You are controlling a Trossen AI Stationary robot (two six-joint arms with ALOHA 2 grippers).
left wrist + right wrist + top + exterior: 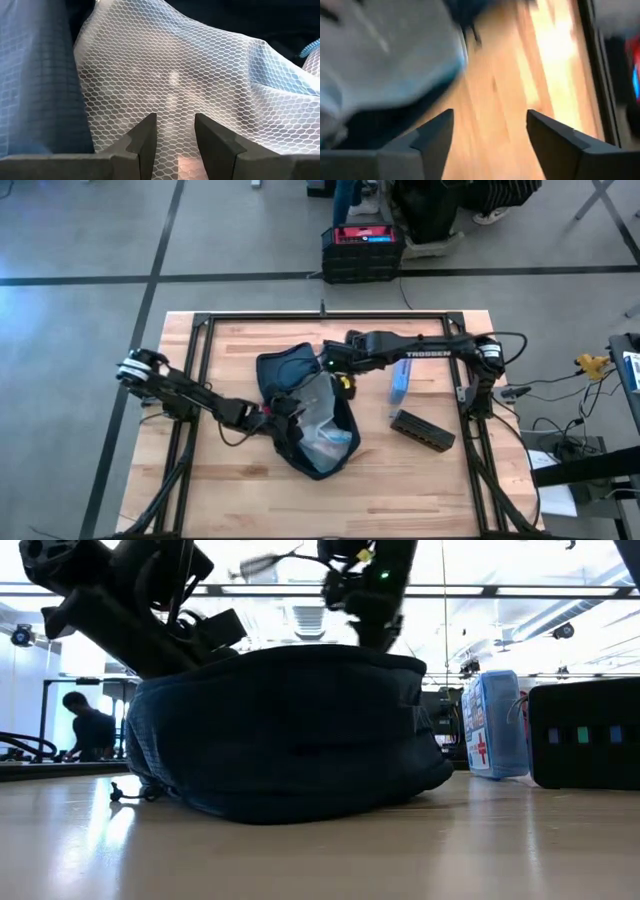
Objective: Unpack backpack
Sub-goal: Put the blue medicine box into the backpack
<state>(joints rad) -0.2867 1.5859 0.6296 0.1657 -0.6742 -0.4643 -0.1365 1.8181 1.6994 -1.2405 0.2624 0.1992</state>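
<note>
The dark navy backpack (300, 420) lies open on the wooden table (230, 490), seen as a low dark mound in the low view (290, 730). A pale see-through bag (322, 430) shows in its opening. My left gripper (287, 412) reaches from the table's left into the opening; in its wrist view the fingers (175, 142) stand narrowly apart with white mesh (170, 75) between them. My right gripper (337, 372) hangs open above the backpack's far edge, bare table between its fingers (490, 135). My left gripper has the white mesh inside the backpack's opening (175, 117) between its two fingers, coming in slanting down from the table's left. The mesh spreads away from the fingers over what lies behind it. One layer or several, I cannot tell. Blue lining (35, 80) lies beside it.
A blue-and-white box (400, 385) stands upright right of the backpack, also in the low view (495, 725). A black box (422, 430) lies nearer the right front. A black metal frame (330, 315) runs round the table. A person (90, 725) is far behind.
</note>
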